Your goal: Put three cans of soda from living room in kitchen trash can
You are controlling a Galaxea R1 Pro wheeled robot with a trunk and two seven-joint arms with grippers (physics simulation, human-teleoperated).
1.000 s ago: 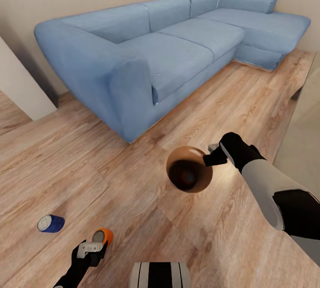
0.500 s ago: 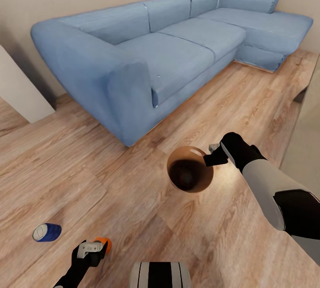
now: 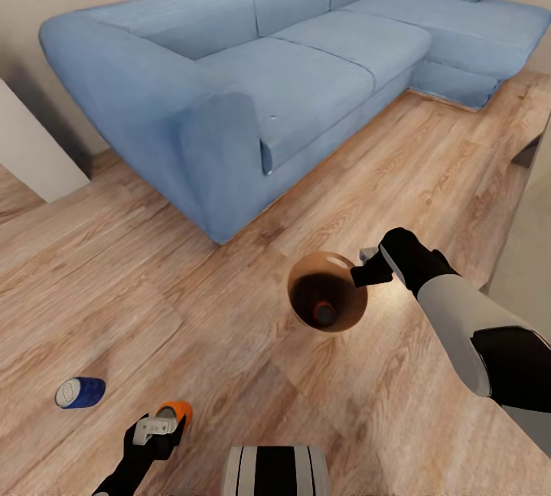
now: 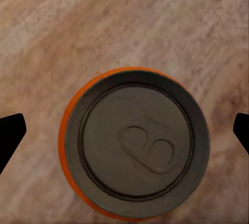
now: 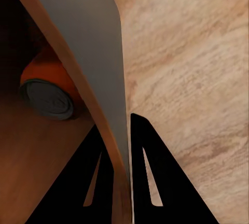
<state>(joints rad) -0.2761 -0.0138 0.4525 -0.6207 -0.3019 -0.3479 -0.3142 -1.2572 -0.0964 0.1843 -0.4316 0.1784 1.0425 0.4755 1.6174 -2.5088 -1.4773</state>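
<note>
Cans and bin on the living-room floor

An upright orange can (image 4: pixel 136 143) is seen between the spread fingers of the left gripper (image 3: pixel 159 432), untouched by either tip. The bin (image 3: pixel 327 301) is held at its rim, its wall pinched between the closed fingers of the right gripper (image 3: pixel 370 272); another orange can (image 5: pixel 51 89) lies inside it. A blue can (image 3: pixel 79 393) stands upright on the wood floor (image 3: pixel 229 327), apart from the left fingers, near the blue sofa (image 3: pixel 252 75).

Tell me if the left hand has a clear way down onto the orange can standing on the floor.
Probably yes. The left hand sits directly above the orange can, fingers spread wide on either side of its top, with bare floor around it.
</note>
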